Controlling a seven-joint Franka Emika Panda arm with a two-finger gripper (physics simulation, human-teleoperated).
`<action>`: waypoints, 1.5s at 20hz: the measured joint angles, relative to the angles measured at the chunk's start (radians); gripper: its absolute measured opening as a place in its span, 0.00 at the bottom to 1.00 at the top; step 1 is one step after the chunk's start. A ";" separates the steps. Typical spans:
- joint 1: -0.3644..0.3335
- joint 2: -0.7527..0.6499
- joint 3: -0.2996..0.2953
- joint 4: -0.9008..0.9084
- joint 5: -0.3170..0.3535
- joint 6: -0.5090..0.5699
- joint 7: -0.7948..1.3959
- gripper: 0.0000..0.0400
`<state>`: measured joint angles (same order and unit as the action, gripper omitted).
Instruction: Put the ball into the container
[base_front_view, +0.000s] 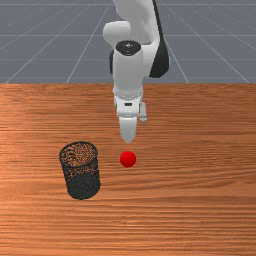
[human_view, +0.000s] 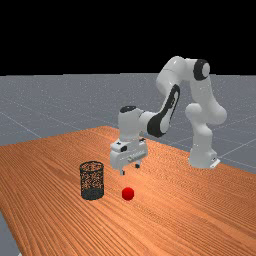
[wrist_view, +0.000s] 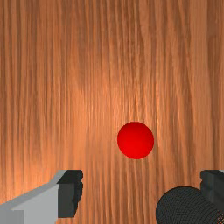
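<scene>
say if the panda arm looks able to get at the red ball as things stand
Probably yes: the fingers stand apart above the table, and nothing covers the red ball; the mesh container stands beside it, not over it.

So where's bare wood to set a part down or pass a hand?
Bare tabletop runs from the ball to the front view's right edge. More lies on the front view's left of the container, and toward that camera. Crowded: the gap between ball and container, with the open gripper hanging near the ball.
</scene>
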<state>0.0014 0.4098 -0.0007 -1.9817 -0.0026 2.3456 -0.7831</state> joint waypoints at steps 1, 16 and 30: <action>0.000 0.018 0.000 0.017 0.000 -0.017 0.000 1.00; -0.001 0.032 0.000 0.045 0.000 -0.066 -0.003 1.00; -0.002 0.223 -0.001 0.071 0.000 0.097 -0.002 1.00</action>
<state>-0.0006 0.6330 -0.0014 -1.9107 -0.0025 2.4429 -0.7856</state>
